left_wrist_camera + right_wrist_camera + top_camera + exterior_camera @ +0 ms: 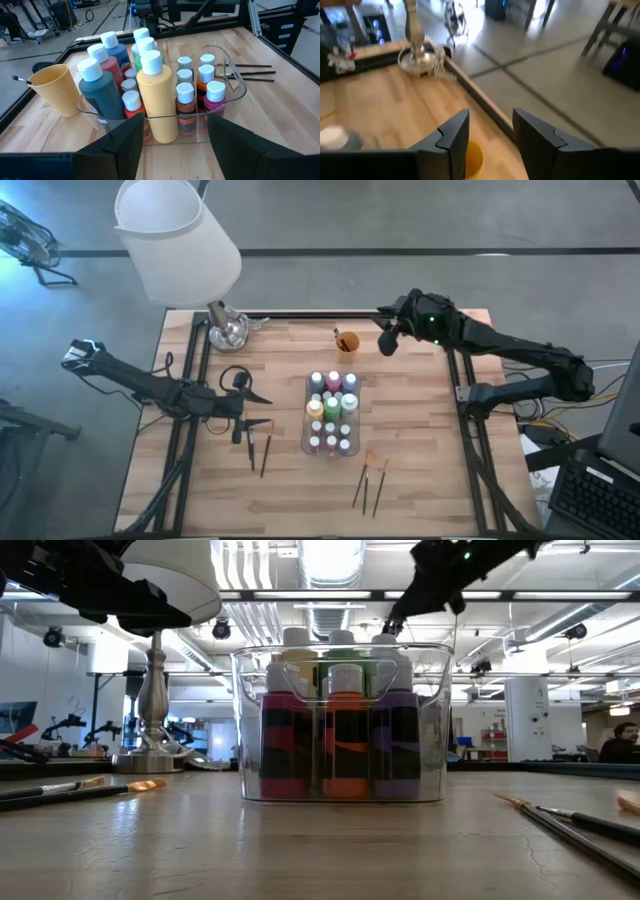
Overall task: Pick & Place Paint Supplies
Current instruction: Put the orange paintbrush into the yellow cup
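Both grippers have their fingers apart and hold nothing: the right gripper [389, 340] hangs over the far edge of the tabletop [420, 480] just beside the orange cup [347, 341], and the left gripper [240, 402] hovers toward the left edge, facing the clear tray [331, 448]. Paint bottles [331, 412] fill that tray mid-table. Brushes [259, 448] lie near the left gripper, more brushes [370, 483] toward the near edge.

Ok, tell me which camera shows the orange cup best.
Left wrist view: the orange cup stands whole beside the clear tray, a brush inside. High view shows it small from above; right wrist only its rim; low view hides it.
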